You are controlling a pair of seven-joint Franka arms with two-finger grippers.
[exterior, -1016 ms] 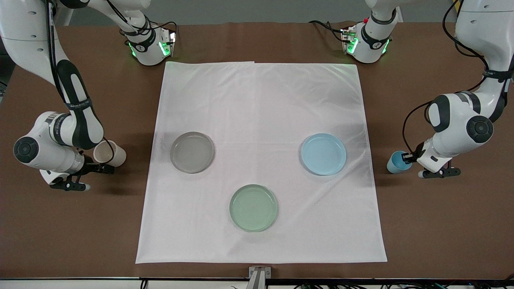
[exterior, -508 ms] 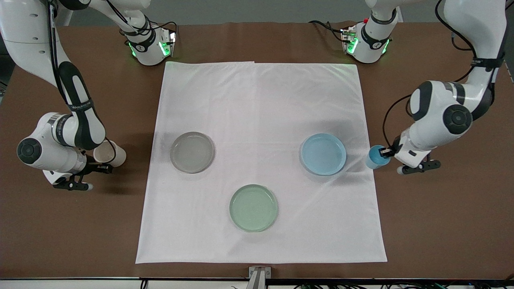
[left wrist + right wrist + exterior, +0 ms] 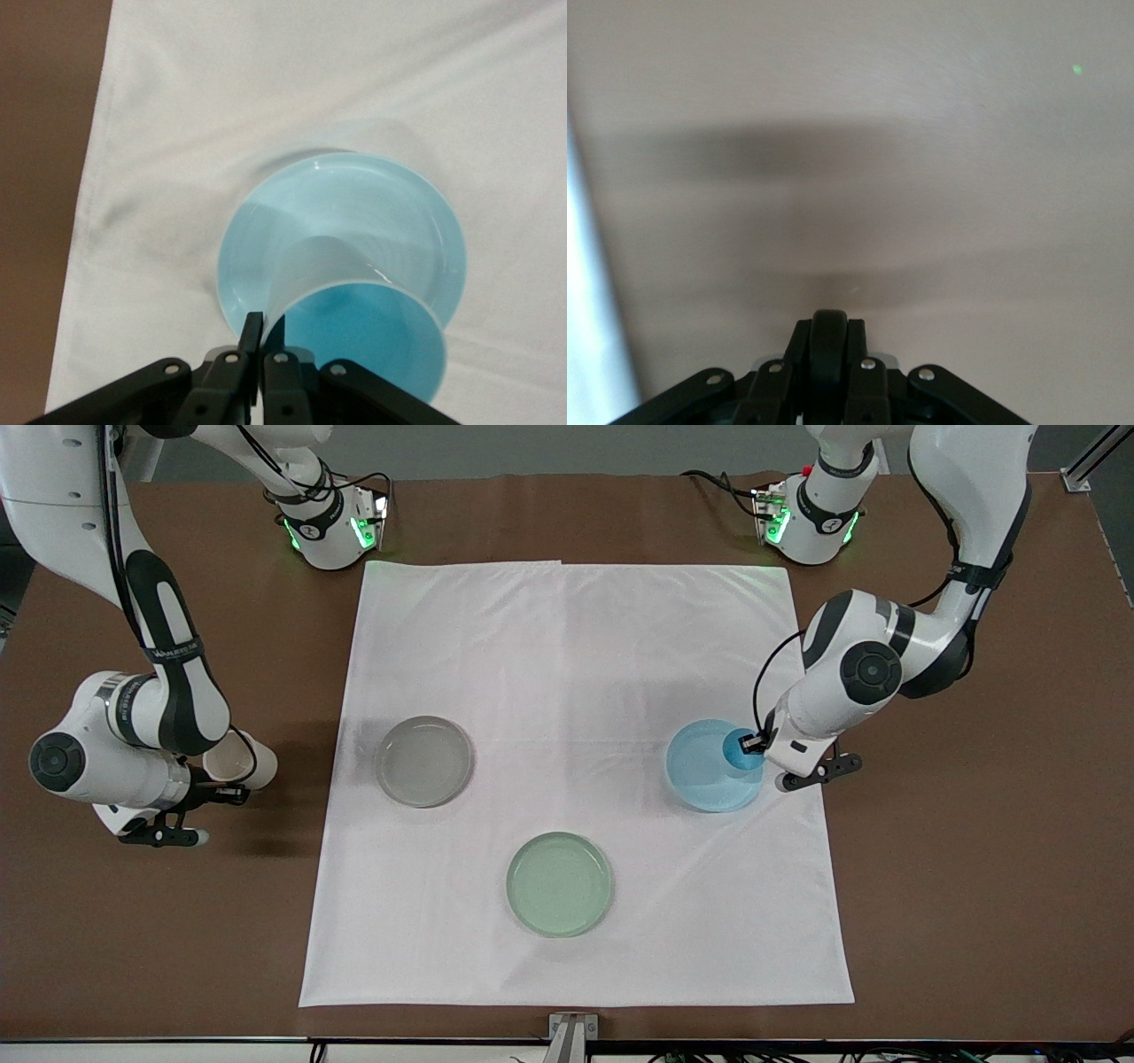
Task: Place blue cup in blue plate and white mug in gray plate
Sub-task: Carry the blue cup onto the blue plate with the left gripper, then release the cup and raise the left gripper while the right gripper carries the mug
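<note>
Over the blue plate (image 3: 709, 772), the left gripper (image 3: 753, 741) holds the blue cup (image 3: 736, 746), fingers clamped on its rim. Over the tabletop (image 3: 133, 921) beside the gray plate (image 3: 423, 761), the right gripper (image 3: 215, 779) pinches the white mug (image 3: 239, 760).

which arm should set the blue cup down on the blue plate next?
Left. The left hand is shut on the blue cup, up over the blue plate. The right hand is at the right arm's end, gripping the white mug, off the cloth.
</note>
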